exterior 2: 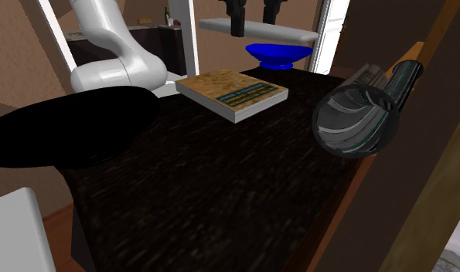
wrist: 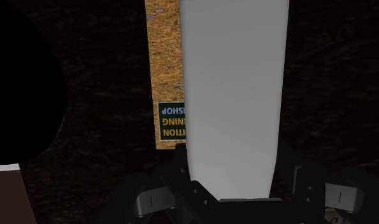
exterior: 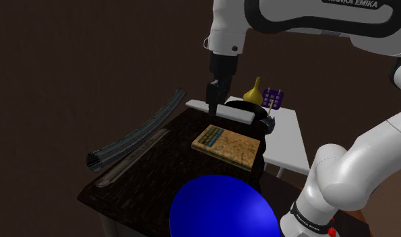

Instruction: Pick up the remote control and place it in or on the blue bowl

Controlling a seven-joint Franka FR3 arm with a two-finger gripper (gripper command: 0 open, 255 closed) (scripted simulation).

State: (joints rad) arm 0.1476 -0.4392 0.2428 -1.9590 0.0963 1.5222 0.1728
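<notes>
The remote control (exterior: pixel 227 112) is drawn as a plain pale grey bar. My gripper (exterior: pixel 215 102) is shut on it near its middle and holds it level in the air above the dark table (exterior: pixel 145 182), over the far end of a book (exterior: pixel 227 145). Across the table, the remote (exterior 2: pixel 255 31) hangs from the gripper (exterior 2: pixel 253 19) in front of the blue bowl (exterior 2: pixel 276 54). Looking along the hand, the remote (wrist: pixel 232 95) runs away from the gripper (wrist: pixel 232 184) and covers one side of the book (wrist: pixel 164 63). The blue bowl (exterior: pixel 222 209) stands at the table's near edge.
A black round dish (exterior 2: pixel 66 131) sits on the table beside the book (exterior 2: pixel 232 93). A dark see-through tube (exterior: pixel 135 138) lies along the shoulder view's left edge of the table. A yellow vase (exterior: pixel 254 91) and a purple object (exterior: pixel 273 99) stand behind, by a white side table (exterior: pixel 286 145).
</notes>
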